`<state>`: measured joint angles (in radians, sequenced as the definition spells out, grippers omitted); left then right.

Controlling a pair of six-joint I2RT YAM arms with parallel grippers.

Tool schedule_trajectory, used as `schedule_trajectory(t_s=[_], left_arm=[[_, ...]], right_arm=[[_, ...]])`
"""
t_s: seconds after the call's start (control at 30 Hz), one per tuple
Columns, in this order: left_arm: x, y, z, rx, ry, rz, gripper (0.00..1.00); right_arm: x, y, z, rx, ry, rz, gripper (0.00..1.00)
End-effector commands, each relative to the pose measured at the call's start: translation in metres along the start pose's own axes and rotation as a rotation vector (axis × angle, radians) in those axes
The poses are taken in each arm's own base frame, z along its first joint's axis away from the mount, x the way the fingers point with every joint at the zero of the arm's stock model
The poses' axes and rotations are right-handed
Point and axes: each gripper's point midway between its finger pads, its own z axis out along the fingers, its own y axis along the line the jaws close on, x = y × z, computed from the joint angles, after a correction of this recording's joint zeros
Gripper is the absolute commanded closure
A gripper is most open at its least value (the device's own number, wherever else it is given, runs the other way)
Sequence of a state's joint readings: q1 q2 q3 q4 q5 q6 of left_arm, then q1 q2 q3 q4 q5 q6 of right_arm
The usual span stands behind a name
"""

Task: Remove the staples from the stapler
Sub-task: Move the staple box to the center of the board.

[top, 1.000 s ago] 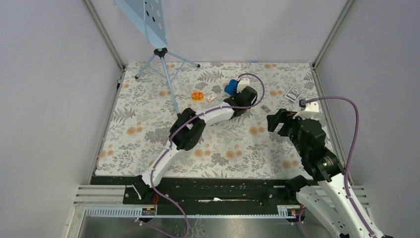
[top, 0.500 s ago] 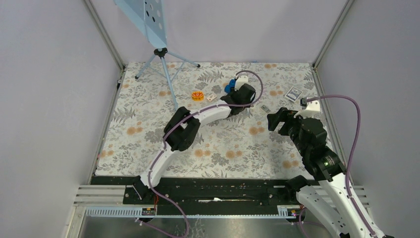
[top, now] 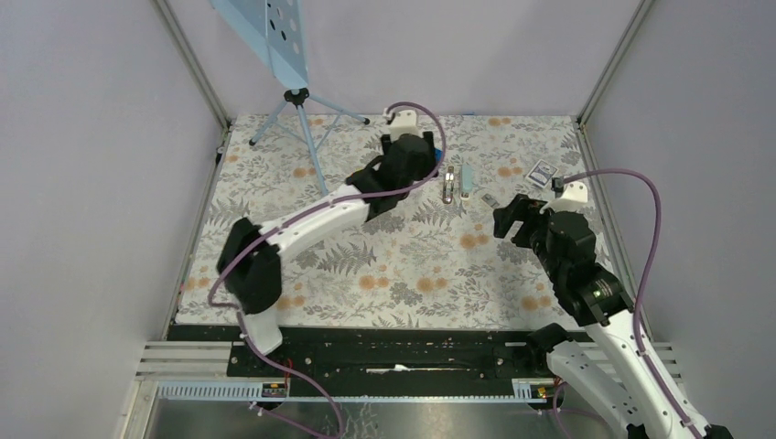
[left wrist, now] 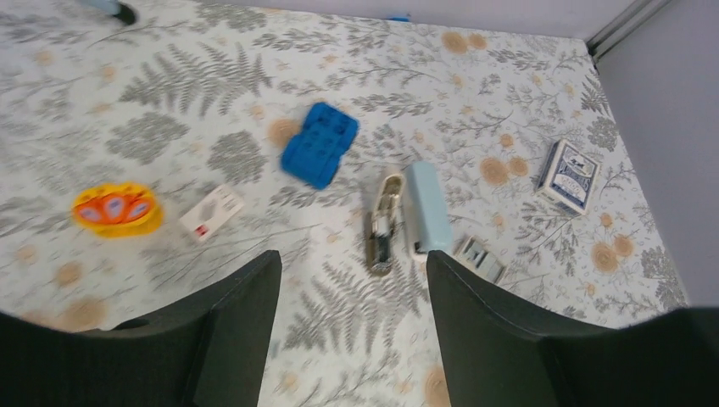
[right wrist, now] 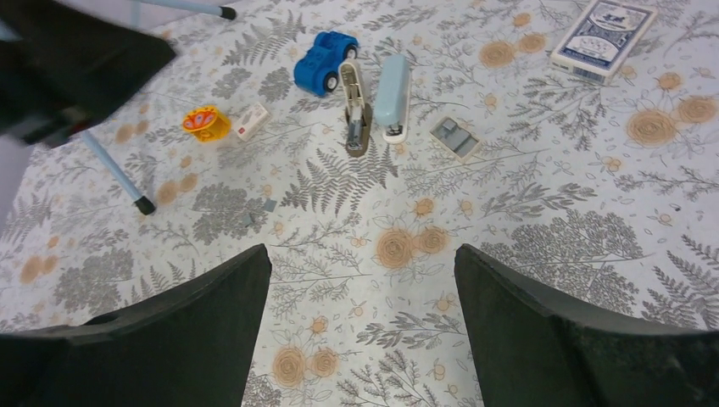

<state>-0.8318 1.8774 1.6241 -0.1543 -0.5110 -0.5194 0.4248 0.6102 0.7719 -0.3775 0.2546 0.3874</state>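
Observation:
The stapler lies swung open on the flowered cloth, its metal magazine beside its light-blue top; both parts also show in the right wrist view. A tiny silvery-grey piece that looks like the staples lies on the cloth nearer than the stapler and to its left. My left gripper hovers open and empty, back from the stapler and to its left. My right gripper is open and empty, well short of the stapler.
A blue toy block, a small white box and an orange-yellow toy lie left of the stapler. A small grey holder and a card deck lie to its right. A tripod stands at the back left.
My left arm has swung away from the stapler toward the back left, uncovering it lying open, and its jaws have spread wider. The right arm has hardly moved.

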Motion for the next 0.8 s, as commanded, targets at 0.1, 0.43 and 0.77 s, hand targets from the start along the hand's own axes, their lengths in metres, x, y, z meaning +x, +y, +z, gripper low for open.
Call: schedule_trajectory(t_s=[0.1, 0.43, 0.77], left_arm=[[-0.029, 0.097, -0.055, -0.075, -0.028, -0.105, 0.29], [0.001, 0.186, -0.1, -0.14, 0.093, -0.137, 0.19], [0.0, 0.228, -0.125, -0.2, 0.116, -0.089, 0.12]], right_arm=[[-0.007, -0.009, 0.012, 0.13, 0.075, -0.008, 0.12], [0.002, -0.01, 0.048, 0.258, 0.185, 0.014, 0.09], [0.007, 0.009, 0.083, 0.242, 0.276, 0.018, 0.09]])
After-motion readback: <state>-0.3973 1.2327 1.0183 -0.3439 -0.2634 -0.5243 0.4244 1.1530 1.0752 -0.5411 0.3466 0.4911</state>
